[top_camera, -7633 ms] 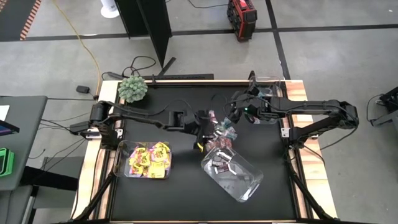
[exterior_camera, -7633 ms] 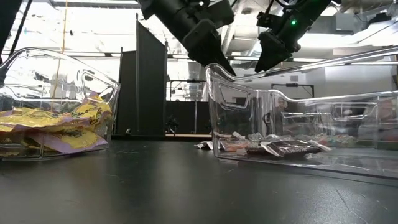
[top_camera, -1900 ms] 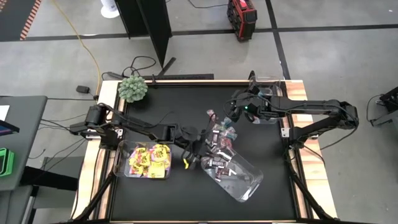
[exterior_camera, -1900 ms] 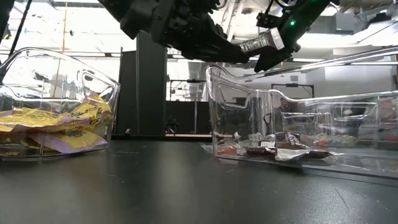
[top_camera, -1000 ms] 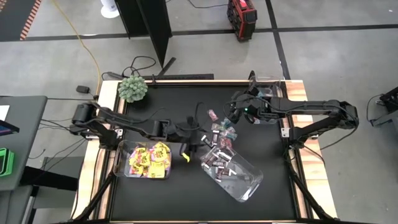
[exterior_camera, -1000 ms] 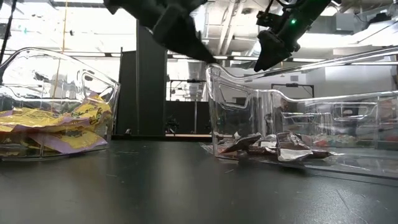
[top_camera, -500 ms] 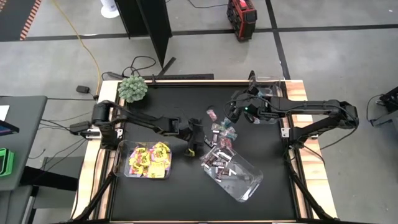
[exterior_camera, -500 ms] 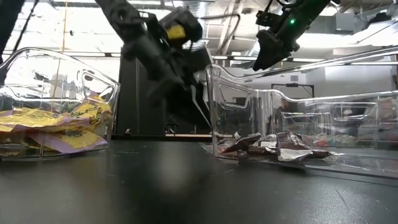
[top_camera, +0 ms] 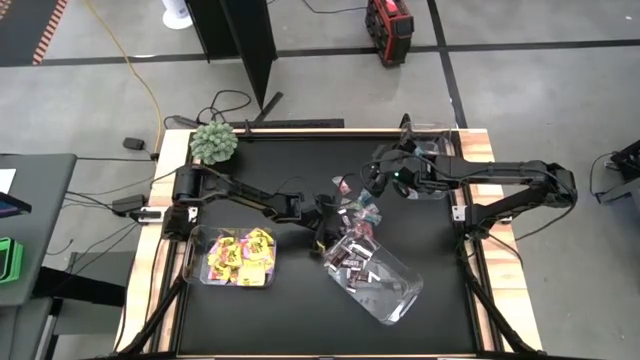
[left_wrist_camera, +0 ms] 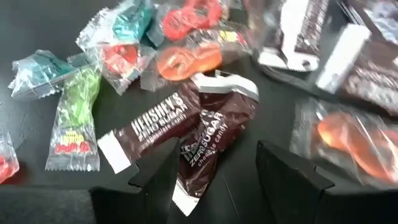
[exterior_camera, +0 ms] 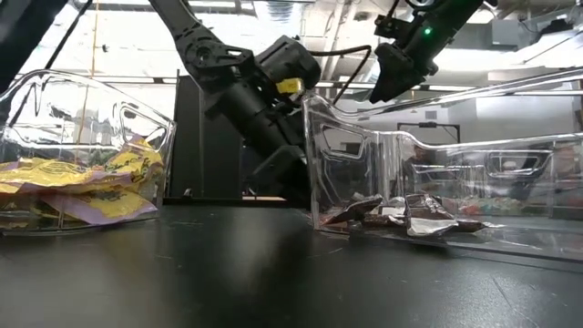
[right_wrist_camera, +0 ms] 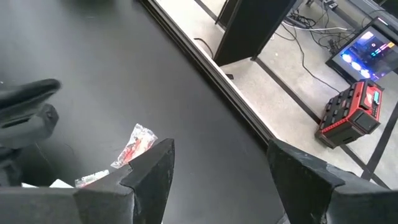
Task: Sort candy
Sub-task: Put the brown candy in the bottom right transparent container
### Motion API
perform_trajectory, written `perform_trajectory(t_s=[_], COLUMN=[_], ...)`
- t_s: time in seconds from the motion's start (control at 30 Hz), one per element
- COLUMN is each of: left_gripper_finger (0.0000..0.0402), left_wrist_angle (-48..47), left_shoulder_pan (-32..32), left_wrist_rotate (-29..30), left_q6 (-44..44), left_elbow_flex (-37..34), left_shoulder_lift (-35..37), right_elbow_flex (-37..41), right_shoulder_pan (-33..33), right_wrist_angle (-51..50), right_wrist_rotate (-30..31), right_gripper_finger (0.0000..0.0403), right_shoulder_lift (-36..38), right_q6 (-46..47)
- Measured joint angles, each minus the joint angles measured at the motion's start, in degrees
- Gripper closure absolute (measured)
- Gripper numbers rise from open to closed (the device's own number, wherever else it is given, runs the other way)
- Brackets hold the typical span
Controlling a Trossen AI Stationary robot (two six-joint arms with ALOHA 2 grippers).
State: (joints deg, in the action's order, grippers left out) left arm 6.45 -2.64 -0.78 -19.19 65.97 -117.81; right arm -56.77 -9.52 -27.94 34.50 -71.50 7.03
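Note:
Loose candy (top_camera: 352, 213) lies in a pile on the black table between the arms: brown Hershey's bars (left_wrist_camera: 208, 134), teal, green and red-orange wrapped sweets (left_wrist_camera: 118, 56). My left gripper (left_wrist_camera: 214, 171) (top_camera: 331, 222) slants down at the pile's near-left side, open, its fingers standing either side of two overlapping brown bars that lie flat on the table. My right gripper (right_wrist_camera: 217, 171) (top_camera: 373, 184) hangs open above the pile's far side, with nothing between its fingers.
A clear bin with yellow packets (top_camera: 238, 257) stands near left. A clear bin with brown bars (top_camera: 372, 277) lies right of it, its open end by the pile. Another clear bin (top_camera: 432, 140) sits far right, and a green ball plant (top_camera: 213, 142) far left.
My left gripper has come down from above the gap between the two near bins to the candy pile. It now sits low behind the brown-bar bin's end. The right arm has kept still.

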Motion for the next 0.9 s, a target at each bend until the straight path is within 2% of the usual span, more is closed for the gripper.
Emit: perform_trajectory(t_s=[0.13,0.23,0.53,0.7,0.9], left_gripper_finger=[0.0198,0.0226,0.0383,0.0383,0.0384], left_wrist_angle=[0.02,-0.08,-0.66,-2.67,-8.15], left_shoulder_pan=[-0.62,-1.06,-1.17,-1.16,-1.02], left_wrist_rotate=[0.25,0.2,1.28,4.6,13.61], left_q6=[2.83,4.14,3.92,3.82,1.77], left_elbow_flex=[0.99,0.94,0.79,0.52,0.42], left_shoulder_lift=[-1.78,-1.98,-0.89,2.25,9.86], right_elbow_flex=[0.0,0.0,0.0,0.0,0.0], right_shoulder_pan=[0.02,0.0,0.01,0.01,0.12], right_wrist_angle=[0.0,0.0,-0.02,-0.2,-0.51], right_wrist_rotate=[0.0,-0.02,0.0,0.0,-0.01], right_gripper_finger=[0.0129,0.0129,0.0129,0.0129,0.0129], right_shoulder_lift=[0.0,0.0,0.0,0.0,0.0], right_q6=[0.0,0.0,-0.02,-0.02,-0.04])
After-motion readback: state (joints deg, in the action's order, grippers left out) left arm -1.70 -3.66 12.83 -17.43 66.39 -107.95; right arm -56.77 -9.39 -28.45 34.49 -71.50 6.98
